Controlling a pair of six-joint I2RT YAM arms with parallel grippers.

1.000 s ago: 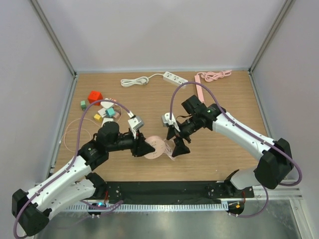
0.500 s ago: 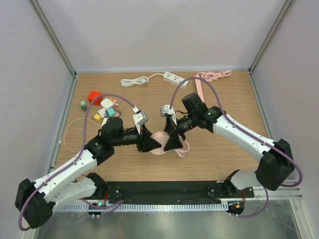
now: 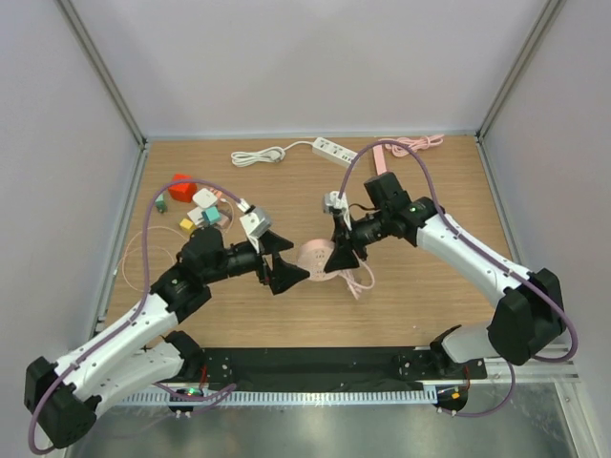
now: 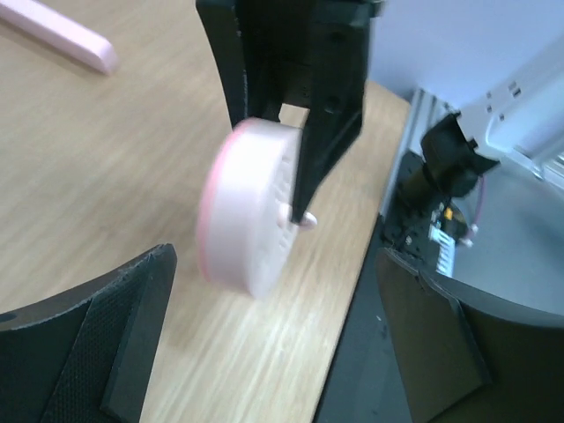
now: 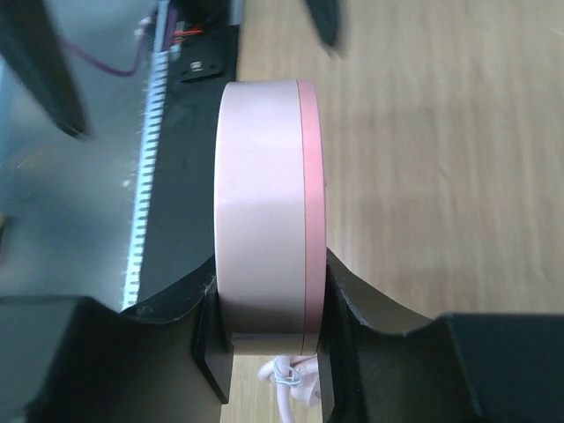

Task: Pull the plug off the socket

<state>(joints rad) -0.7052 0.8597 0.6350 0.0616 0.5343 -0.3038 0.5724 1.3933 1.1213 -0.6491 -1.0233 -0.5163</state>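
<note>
The socket (image 3: 311, 258), a round pink disc, is at the centre of the worktop (image 3: 430, 296). It is held tilted in the air. Its rim is clear of the wood.

The right pincer (image 3: 329, 259) reaches in from 3 o'clock of the socket and is clamped on it, one finger pressed against each flat face.

The left pincer (image 3: 291, 260) sits at 9 o'clock of the socket with its jaws spread wide. They are apart from the disc and touch nothing. The disc's rim is turned toward it.

A pink cord (image 3: 357, 281) hangs from the underside of the socket and trails toward 4 o'clock.

A white strip (image 3: 334, 150) lies at 12 o'clock near the far edge, with a pink strip (image 3: 379, 164) just beside it at 1 o'clock. Small coloured blocks (image 3: 194, 205) are clustered at 10 o'clock.
</note>
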